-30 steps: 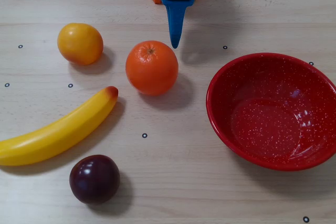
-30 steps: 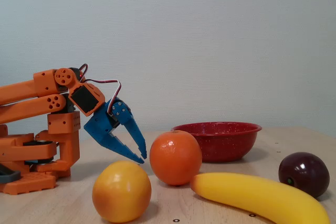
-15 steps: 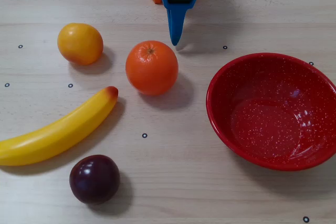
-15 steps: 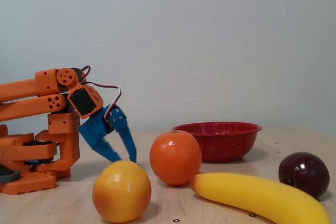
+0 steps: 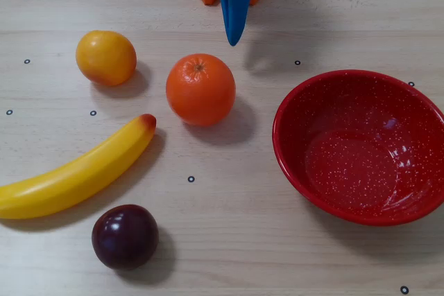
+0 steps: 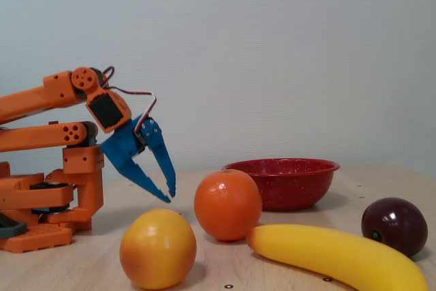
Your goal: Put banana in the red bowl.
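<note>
— Where does the banana (image 5: 76, 175) lie?

— In the overhead view, on the table (image 5: 229, 240) at the left, running on a slant; its orange-red tip points up and right, its other end runs off the left edge of the frame. Nothing touches it.

— And around it?

— The dark plum (image 5: 125, 236) sits just below its middle, the yellow-orange fruit (image 5: 105, 57) above it, the orange (image 5: 200, 89) near the red tip, up and to the right. Bare wood shows between all of them.

— The red bowl (image 5: 298, 171)?

— At the right, well apart from the banana; its right rim is cut by the frame edge. A wide open strip of table lies between the orange and the bowl.

— The gripper (image 6: 167, 194)?

— In the fixed view it hangs off the table, tips pointing down, jaws slightly parted and holding nothing — the orange is just beside it, not touching.
</note>
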